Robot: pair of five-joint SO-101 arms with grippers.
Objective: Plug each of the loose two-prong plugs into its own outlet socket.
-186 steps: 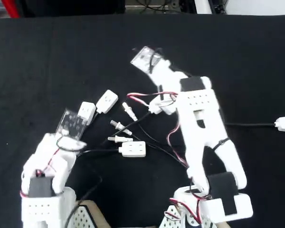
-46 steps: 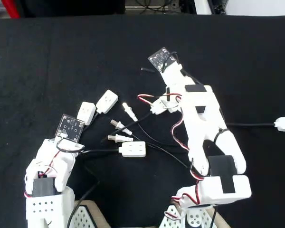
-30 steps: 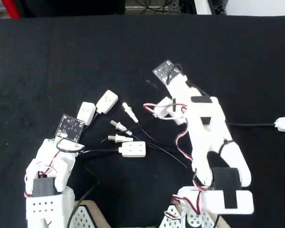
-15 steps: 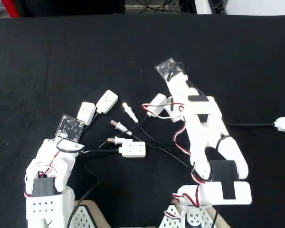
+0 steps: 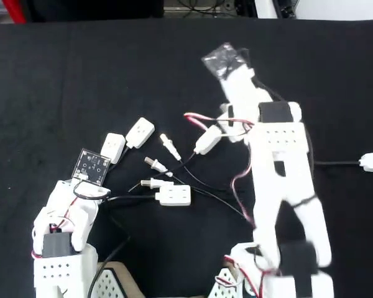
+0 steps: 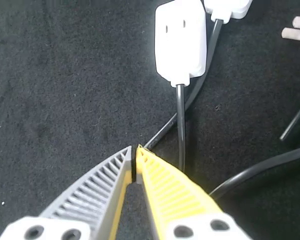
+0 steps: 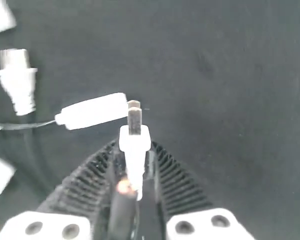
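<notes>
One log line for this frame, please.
right gripper shut on two-prong plug, prongs free | left gripper shut, empty, beside cord of outlet socket

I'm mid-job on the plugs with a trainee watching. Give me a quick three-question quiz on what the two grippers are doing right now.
1. True or false: the left gripper is wide open.
2. What is the right gripper shut on? A nothing; B a plug; C a battery.
3. Fill the blank: in the left wrist view, the white thing on a black cord ahead of the left gripper is a ____.

Key: 1 false, its fingers are shut on nothing. 2 B, with the prongs pointing away from the wrist. 3 socket.
</notes>
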